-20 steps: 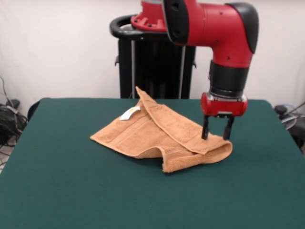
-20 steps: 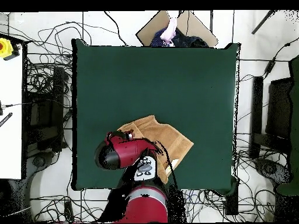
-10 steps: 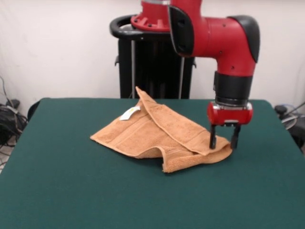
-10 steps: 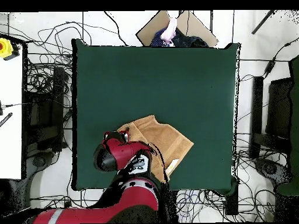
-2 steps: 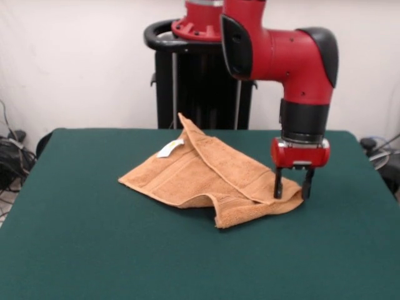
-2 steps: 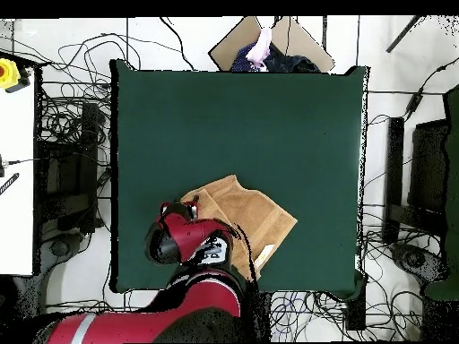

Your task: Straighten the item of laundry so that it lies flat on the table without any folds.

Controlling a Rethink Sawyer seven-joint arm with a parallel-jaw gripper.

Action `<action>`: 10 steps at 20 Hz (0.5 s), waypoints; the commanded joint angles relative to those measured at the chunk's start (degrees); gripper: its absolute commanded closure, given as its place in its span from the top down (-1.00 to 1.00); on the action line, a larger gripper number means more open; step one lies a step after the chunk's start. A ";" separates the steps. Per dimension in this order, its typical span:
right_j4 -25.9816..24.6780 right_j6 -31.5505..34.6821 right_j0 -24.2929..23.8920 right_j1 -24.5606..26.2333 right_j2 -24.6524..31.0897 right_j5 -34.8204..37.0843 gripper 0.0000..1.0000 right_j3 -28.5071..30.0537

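I held my gripper (image 5: 290,190) open astride the towel's (image 5: 206,175) folded corner, placed to pinch and unfold it.

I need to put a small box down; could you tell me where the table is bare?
The table is bare along the whole near edge and left of the towel. Crowded: the towel's right corner, where the open hand straddles it.

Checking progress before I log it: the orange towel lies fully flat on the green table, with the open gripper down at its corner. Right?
Not flat. The front view shows the towel folded over itself, a ridge rising toward its far corner. The rest holds: it lies on the green table, and the open gripper is down at its corner.
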 commanded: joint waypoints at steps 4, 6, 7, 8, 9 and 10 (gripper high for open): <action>5.88 6.40 -6.99 -9.59 9.39 20.97 1.00 -3.58; 5.52 6.21 -6.60 -9.97 8.88 21.58 1.00 -3.59; 4.46 6.18 -5.69 -9.36 7.53 19.88 1.00 -3.76; 3.47 6.45 -4.99 -8.34 6.43 18.27 1.00 -3.63; 2.49 6.72 -4.28 -7.32 5.32 16.66 1.00 -3.50; 1.75 7.02 -3.99 -6.09 4.63 15.10 1.00 -3.47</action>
